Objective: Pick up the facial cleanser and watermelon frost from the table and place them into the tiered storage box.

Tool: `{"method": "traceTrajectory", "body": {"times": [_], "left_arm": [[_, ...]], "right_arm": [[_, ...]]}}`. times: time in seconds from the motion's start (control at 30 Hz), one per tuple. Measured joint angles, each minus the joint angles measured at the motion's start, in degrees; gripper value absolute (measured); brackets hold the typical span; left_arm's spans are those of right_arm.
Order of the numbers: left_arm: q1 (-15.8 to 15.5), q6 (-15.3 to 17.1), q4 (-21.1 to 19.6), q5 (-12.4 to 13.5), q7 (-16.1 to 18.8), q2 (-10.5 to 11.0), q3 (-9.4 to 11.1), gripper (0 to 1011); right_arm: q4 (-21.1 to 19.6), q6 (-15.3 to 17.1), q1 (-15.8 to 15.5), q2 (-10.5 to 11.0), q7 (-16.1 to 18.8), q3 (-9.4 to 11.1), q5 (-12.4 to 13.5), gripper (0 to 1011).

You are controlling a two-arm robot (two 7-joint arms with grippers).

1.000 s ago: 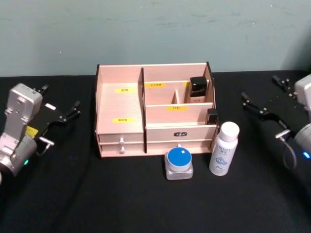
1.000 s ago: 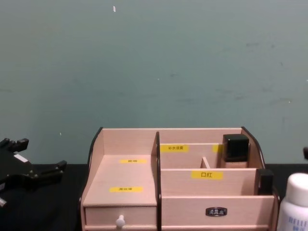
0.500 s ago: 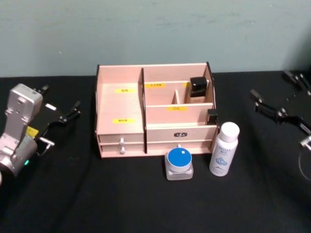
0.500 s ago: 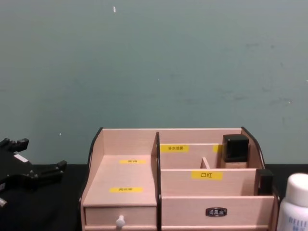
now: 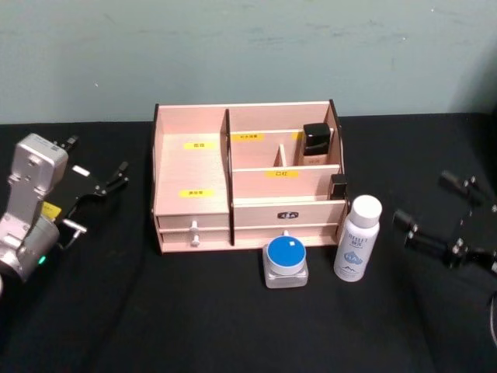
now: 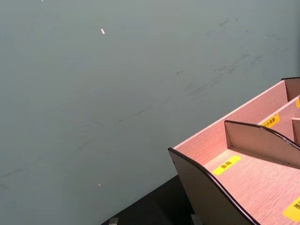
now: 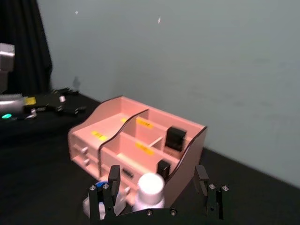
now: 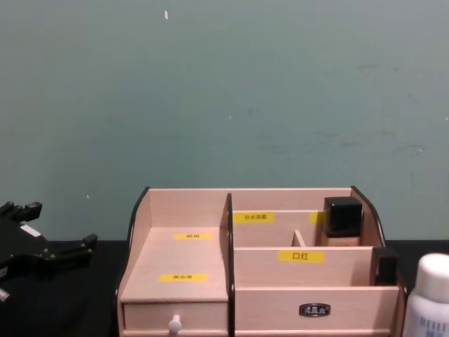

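Leftmost, we record the left gripper [image 5: 97, 155], low over the black bench [image 5: 225, 330] and well apart from everything on it. Its fingers are spread wide with nothing between them, and they point toward the wall, left of the tiered storage box.

Next, the tiered storage box [image 5: 192, 167] stands at mid-bench against the teal wall [image 5: 248, 47]. It is light wood with dark-edged side panels.
- Left half: one wide stepped bay with two yellow labels [image 5: 199, 144], and below it two small drawers, each with a white knob [image 5: 195, 226].
- Right half: a rear tier split by a short partition, a middle tier with a dark plate [image 5: 289, 215] on its front, and a drawer below.
- Contents: a black-capped bottle [image 5: 316, 140] upright in the rear right compartment, and a small black item [image 5: 338, 186] at the right end of the middle tier.

Then a blue-lidded jar [image 5: 286, 261] sits on the bench just in front of the right drawer. It is not in the box.

Beside it, a white bottle [image 5: 356, 241] with blue print stands upright at the box's front right corner. It is also on the bench, outside the box. We cannot tell which of these two is the cleanser and which the frost.

Rightmost, the right gripper [image 5: 427, 200] hangs well above the bench to the right of the white bottle and apart from it. Its fingers are parted and empty. From its wrist view, the bottle's cap lies farther off between the two fingers.
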Motion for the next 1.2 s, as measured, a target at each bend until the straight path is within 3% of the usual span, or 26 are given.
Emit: {"method": "traceTrajectory", "body": {"times": [0.17, 0.4, 0.73, 1.2], "left_arm": [[0.0, 0.0, 0.0, 0.0, 0.0, 0.0, 0.0, 1001], [0.0, 0.0, 0.0, 0.0, 0.0, 0.0, 0.0, 1001], [0.0, 0.0, 0.0, 0.0, 0.0, 0.0, 0.0, 1001], [0.0, 0.0, 0.0, 0.0, 0.0, 0.0, 0.0, 1001]], "right_arm": [[-0.1, 1.9, -1.6, 0.2, 0.9, -0.3, 0.0, 1000], [2.1, 4.7, -0.1, -1.0, 0.5, -2.9, -1.9, 1000], [6.5, 7.5, 4.2, -4.1, 0.8, -6.5, -4.5, 1000], [11.6, 14.4, 14.2, -7.9, 3.4, -10.4, -7.7, 1000]]}}
